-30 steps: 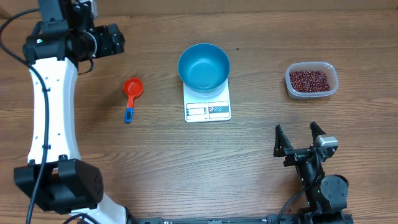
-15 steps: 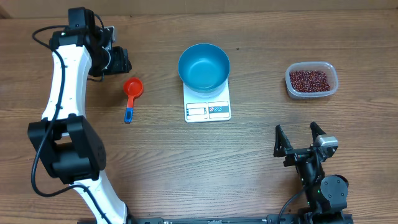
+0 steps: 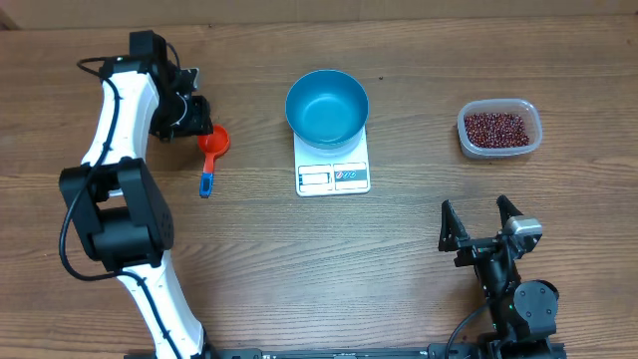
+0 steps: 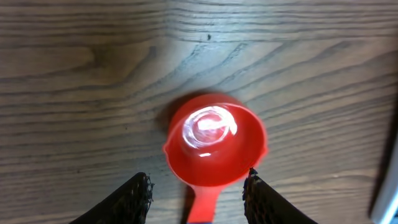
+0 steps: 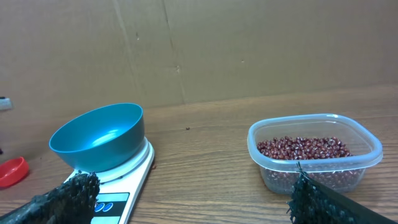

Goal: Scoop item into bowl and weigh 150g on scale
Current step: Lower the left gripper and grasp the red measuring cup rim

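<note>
Beans (image 3: 495, 128) lie heaped in the clear tub (image 3: 535, 118) on the worktop's (image 3: 249, 259) right side. The blue bowl (image 3: 326, 108) stands bare on the scale (image 3: 333, 177). Your left fingers (image 4: 134, 200) hover above the red scoop (image 4: 214, 146), half-spread and gripping nothing. Your right fingers (image 5: 68, 196) gape wide.

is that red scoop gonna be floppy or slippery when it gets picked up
The red scoop looks like thin moulded plastic, so it is probably light and stiff. Its glossy surface may slip between the left claw fingers. Gripped by the narrow handle, the round cup could twist; nudged, it would likely slide on the smooth table.
</note>
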Robot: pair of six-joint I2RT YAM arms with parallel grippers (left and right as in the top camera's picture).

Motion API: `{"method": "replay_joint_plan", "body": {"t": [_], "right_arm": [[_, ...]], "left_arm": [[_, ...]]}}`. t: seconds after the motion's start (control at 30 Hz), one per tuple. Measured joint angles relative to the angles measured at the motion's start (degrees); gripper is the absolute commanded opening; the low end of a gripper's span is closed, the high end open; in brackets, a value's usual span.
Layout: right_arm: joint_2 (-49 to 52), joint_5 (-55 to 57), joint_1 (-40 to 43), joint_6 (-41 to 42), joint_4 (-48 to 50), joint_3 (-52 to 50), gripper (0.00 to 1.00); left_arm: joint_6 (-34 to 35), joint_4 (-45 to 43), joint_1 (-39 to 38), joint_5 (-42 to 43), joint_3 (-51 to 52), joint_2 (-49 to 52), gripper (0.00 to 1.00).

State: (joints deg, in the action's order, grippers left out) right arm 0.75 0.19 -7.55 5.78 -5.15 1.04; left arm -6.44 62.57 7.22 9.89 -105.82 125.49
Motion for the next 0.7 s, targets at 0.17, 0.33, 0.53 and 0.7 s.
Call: {"method": "replay_joint_plan", "body": {"t": [0.17, 0.33, 0.53, 0.7], "right_arm": [[0.0, 0.0, 0.0, 0.0, 0.0, 0.0, 1.0], [0.0, 0.0, 0.0, 0.0, 0.0, 0.0, 1.0], [0.0, 0.0, 0.0, 0.0, 0.0, 0.0, 1.0], [0.0, 0.0, 0.0, 0.0, 0.0, 0.0, 1.0]], "left_arm": [[0.0, -1.4, 0.0, -0.7, 0.0, 0.6, 0.52], [0.0, -1.6, 0.0, -0.8, 0.0, 1.2, 0.52], [-0.2, -1.6, 0.0, -0.8, 0.0, 3.2, 0.43], [-0.2, -2.3, -0.1, -0.8, 0.0, 5.4, 0.31]]}}
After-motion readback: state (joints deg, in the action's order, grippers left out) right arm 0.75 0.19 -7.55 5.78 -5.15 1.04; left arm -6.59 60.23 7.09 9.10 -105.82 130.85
